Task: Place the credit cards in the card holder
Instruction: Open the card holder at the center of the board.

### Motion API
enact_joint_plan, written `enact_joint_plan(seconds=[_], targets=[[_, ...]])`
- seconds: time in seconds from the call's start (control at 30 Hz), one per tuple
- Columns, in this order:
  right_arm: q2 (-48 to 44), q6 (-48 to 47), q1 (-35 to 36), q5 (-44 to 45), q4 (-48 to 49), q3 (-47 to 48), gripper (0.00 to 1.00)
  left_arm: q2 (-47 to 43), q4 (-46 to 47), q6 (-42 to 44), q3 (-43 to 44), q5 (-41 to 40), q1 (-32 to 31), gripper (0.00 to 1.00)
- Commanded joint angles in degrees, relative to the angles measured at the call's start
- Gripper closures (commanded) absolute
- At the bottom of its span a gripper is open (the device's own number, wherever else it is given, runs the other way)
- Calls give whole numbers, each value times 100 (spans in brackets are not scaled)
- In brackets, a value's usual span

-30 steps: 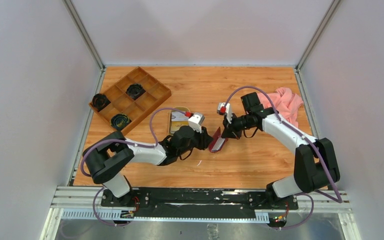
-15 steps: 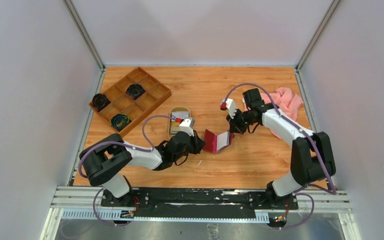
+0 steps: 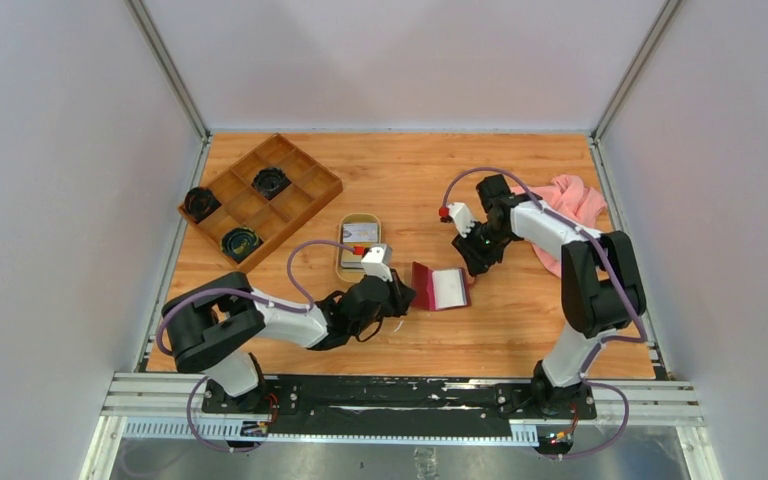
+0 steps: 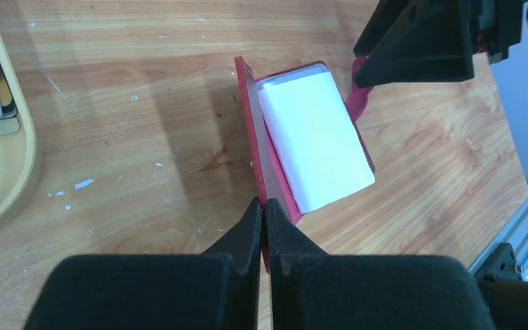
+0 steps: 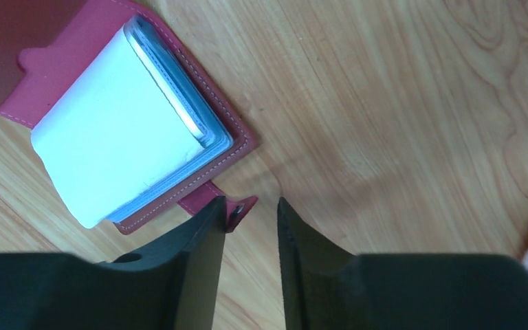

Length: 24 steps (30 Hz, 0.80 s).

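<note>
**A:** Here's the holder [image 3: 443, 288], lying open on the table [image 3: 520, 325] between the two arms. The left gripper [image 4: 262, 206] is clenched on the near edge of the red cover, and that flap stands up on edge.

**B:** That's to stop it flopping shut, I'd say. With the flap pinned up, the white sleeves [image 4: 313, 141] on the flat half are exposed and easy to reach.

**A:** Now the right gripper [image 5: 249, 201]. Its fingers are parted by a narrow gap and grasp nothing. The tab [image 5: 239, 206] pokes out just beside one finger, but I can't tell whether they touch.

**B:** It's poised at the far edge, probably to steady that half or press it flat.

**A:** And the cards [image 3: 360, 233]? I see none in the holder. They sit stacked in the tray [image 3: 350, 268], near the holder but apart from it, beyond the left arm.

**B:** So the opening looks about done and the loading hasn't begun. My guess is the right arm fetches, since it's the free one. If the left lets go instead, the cover could well fall closed.
</note>
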Motion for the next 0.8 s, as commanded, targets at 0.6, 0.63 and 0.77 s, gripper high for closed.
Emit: enact_joint_plan(seconds=[0.6,0.63,0.77], targets=[[-225,-480,140,-2130,-876,129,71,49,-20,-55,147,-460,-242,100],[-82,-458,175,-1985,-914,179,71,49,-20,-55,148,-460,-245,100],[243,-365,248,-1586,-1038,307,70,74,-20,-46,140,-444,-242,100]])
